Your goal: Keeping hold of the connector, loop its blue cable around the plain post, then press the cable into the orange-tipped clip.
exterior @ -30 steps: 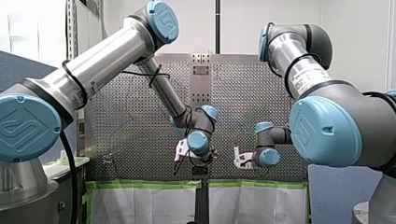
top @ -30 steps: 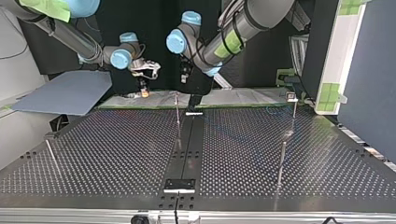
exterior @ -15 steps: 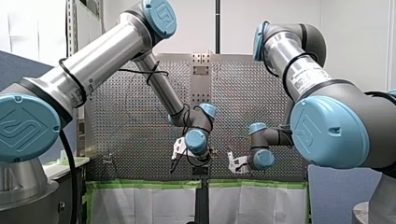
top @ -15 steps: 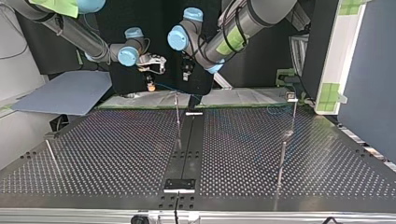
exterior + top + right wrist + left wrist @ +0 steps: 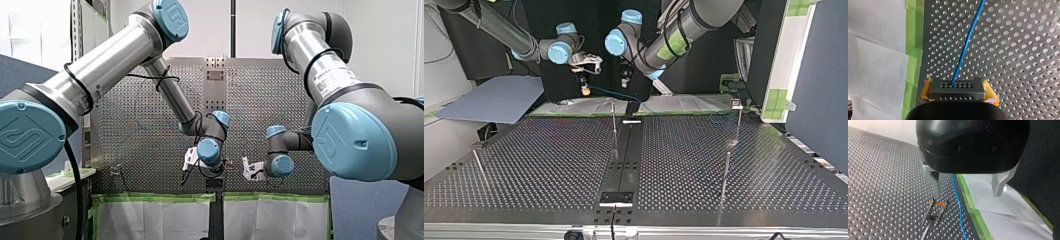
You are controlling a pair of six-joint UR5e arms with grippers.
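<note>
— So, where's the connector (image 5: 957,87) sitting?

— Clamped in my right claw (image 5: 958,94), with the yellow pads (image 5: 926,92) pinching it at either end. The blue cable (image 5: 967,42) leaves its face and runs ahead over the perforated desk (image 5: 1023,50).

— And the other arm?

— My left claw (image 5: 966,192) hangs with its metal fingers (image 5: 998,182) wide apart, holding nothing. The cable passes beneath the gap. The orange-tipped clip (image 5: 937,204) stands just beside the cable, under one finger.

— How would you do the loop well?

— I'd grip firmly and carry the connector low in a wide arc round the post. Mild tension should stop the cable riding up and off, but too much could pull it out of the connector. Only after that would I bring it to the clip.

— What can't you see?

— Farther off, in the top view, several thin posts (image 5: 726,170) stand on the desk, and I cannot tell which is the plain one meant. I can't make out where the cable's far end is fixed. In the front view the arms cover the work.
</note>
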